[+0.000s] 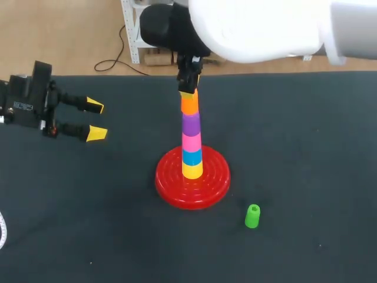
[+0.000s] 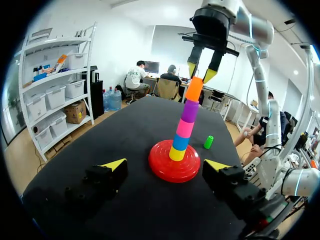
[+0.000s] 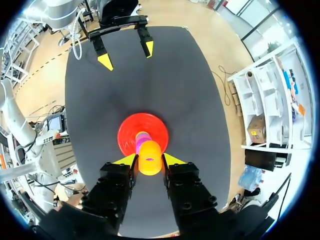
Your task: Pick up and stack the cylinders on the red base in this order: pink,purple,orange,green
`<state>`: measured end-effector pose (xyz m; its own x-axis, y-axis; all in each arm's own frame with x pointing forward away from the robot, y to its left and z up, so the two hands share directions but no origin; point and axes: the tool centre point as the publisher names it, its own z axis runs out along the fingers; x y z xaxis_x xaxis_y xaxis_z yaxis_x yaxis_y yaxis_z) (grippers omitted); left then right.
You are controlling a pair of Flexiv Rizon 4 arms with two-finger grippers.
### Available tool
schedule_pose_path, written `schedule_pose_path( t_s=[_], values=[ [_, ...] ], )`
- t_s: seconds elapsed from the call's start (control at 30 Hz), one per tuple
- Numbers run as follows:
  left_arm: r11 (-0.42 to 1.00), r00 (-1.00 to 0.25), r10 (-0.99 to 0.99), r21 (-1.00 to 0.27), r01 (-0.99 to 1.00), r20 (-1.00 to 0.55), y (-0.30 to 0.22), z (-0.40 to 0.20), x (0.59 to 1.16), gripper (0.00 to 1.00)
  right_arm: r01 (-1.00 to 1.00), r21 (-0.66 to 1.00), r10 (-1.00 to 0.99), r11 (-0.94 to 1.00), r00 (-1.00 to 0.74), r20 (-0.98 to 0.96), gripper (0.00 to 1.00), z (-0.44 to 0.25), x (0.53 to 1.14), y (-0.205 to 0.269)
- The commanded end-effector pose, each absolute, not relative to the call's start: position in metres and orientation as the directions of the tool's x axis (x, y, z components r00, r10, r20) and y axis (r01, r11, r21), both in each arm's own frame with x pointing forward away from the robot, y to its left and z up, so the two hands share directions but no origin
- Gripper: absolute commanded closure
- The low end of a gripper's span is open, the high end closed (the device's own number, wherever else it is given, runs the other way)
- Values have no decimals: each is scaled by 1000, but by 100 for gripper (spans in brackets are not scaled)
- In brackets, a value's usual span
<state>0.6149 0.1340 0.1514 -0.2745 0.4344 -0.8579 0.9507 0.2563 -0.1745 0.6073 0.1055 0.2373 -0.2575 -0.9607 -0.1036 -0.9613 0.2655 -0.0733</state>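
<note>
Red base (image 1: pixel 171 183) sits mid tabletop (image 1: pixel 306 130). A leaning column stands on it, bottom to top: yellow cylinder (image 1: pixel 192 170), blue cylinder (image 1: pixel 192 157), pink cylinder (image 1: pixel 191 142), purple cylinder (image 1: pixel 190 124), orange cylinder (image 1: pixel 189 104). Each one touches the next. Right arm comes in from the right, high over the stack. Right gripper (image 1: pixel 189 88) points straight down at the crown of the orange cylinder. From its own wrist view the orange top lies in the gripper's gap. It is grasping the cylinder. Green cylinder (image 1: pixel 252 216) stands upright on the tabletop, alone, near the base rim on the right side, not touching it. Left gripper (image 1: pixel 95 120) hangs well apart to the left of the base, released, with nothing in it and its yellow tips spread wide.
</note>
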Motion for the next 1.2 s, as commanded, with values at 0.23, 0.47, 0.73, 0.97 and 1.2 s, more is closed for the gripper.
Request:
schedule_pose_path(
  t_s=[0.23, 0.47, 0.73, 0.97, 1.2],
  values=[
    [256, -272, 432, -172, 951, -860, 135, 150, 614, 0, -965, -62, -963, 256, -250, -99, 100, 237, 606, 110],
    [256, -272, 432, -172, 951, -860, 135, 150, 614, 0, -966, -72, -965, 250, -242, -104, 100, 240, 604, 110],
    [256, -272, 432, -172, 951, -860, 135, 150, 614, 0, -967, -82, -967, 243, -235, -93, 100, 240, 602, 109],
    [256, -272, 432, -172, 951, -860, 135, 150, 614, 0, -967, -88, -969, 238, -231, -85, 100, 240, 601, 107],
    [256, -272, 432, -172, 951, -860, 135, 150, 614, 0, -967, -95, -970, 237, -230, -83, 100, 241, 600, 106]
  ],
)
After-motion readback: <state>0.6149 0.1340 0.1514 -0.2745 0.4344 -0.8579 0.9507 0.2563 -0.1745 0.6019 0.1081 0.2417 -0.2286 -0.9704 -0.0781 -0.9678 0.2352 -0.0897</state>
